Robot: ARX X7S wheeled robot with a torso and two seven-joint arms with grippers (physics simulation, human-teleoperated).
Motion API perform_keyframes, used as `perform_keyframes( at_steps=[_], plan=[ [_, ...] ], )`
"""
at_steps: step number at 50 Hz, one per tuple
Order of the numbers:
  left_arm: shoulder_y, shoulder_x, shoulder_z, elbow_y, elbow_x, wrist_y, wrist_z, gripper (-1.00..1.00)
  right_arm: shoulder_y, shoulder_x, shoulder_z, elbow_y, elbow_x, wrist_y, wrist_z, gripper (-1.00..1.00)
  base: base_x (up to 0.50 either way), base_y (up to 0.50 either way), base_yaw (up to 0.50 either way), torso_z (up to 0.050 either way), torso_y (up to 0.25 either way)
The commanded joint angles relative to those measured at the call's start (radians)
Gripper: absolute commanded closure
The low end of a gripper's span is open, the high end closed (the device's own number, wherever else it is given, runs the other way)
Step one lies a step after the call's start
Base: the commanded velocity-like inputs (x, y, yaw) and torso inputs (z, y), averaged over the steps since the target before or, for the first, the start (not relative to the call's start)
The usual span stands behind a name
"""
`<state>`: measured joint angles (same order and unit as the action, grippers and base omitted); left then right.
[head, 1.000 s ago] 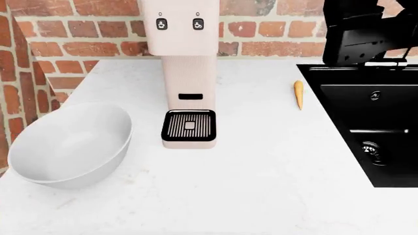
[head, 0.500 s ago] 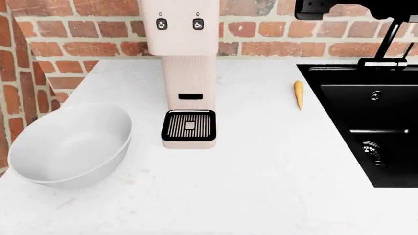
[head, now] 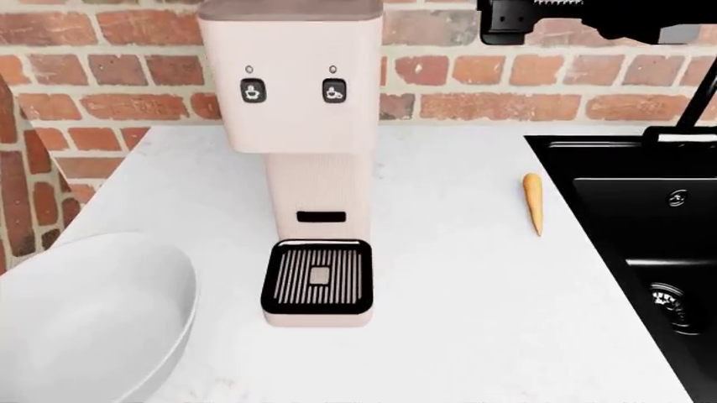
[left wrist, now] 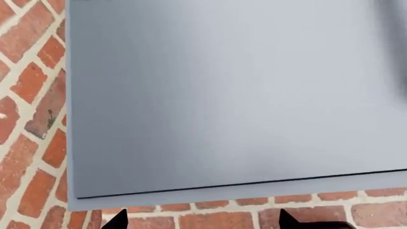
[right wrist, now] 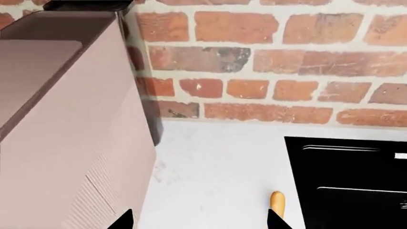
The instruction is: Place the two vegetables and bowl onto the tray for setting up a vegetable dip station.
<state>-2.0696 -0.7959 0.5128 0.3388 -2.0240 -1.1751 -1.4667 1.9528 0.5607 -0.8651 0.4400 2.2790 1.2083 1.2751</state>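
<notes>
The white bowl stands at the near left of the counter, partly cut off by the head view's edge. The orange carrot lies by the sink's left rim, and its tip also shows as the carrot beside one right fingertip. My right gripper is open and empty, high above the counter; its arm crosses the top right. My left gripper is open and empty, facing a brick wall. The cucumber and the tray are out of view.
A tall pinkish coffee machine stands mid-counter against the brick wall, between bowl and carrot. The black sink fills the right side. The left wrist view is mostly a flat grey panel on brick.
The head view has shifted, so the machine, bowl and carrot look bigger and lower in frame. My right arm has risen from above the sink to the top edge.
</notes>
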Motion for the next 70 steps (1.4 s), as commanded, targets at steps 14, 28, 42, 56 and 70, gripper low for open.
perform_keyframes(
  at_steps=[14,28,42,56,70],
  plan=[
    [-0.045,-0.015,0.031,0.006,-0.006,0.008,-0.011,-1.00,-0.006,-0.089,-0.159,0.284,-0.294,0.019,-0.249,-1.00,0.00,0.00,0.00,0.000,0.000],
    [-0.046,-0.039,0.035,0.017,0.001,0.019,-0.004,-1.00,0.013,-0.139,-0.239,0.440,-0.478,-0.033,-0.465,-1.00,0.00,0.00,0.00,0.000,0.000],
    [-0.054,-0.070,0.040,0.031,-0.015,0.032,-0.012,-1.00,-0.025,-0.174,-0.336,0.542,-0.607,-0.056,-0.606,-1.00,0.00,0.00,0.00,0.000,0.000],
    [-0.060,-0.077,0.050,0.027,0.001,0.032,0.003,-1.00,-0.054,-0.297,-0.436,0.799,-0.744,-0.150,-0.821,-1.00,0.00,0.00,0.00,0.000,0.000],
    [-0.067,-0.080,0.062,0.031,-0.003,0.040,0.001,-1.00,-0.175,-0.228,-0.383,0.728,-0.677,-0.123,-0.693,-1.00,0.00,0.00,0.00,0.000,0.000]
  ],
)
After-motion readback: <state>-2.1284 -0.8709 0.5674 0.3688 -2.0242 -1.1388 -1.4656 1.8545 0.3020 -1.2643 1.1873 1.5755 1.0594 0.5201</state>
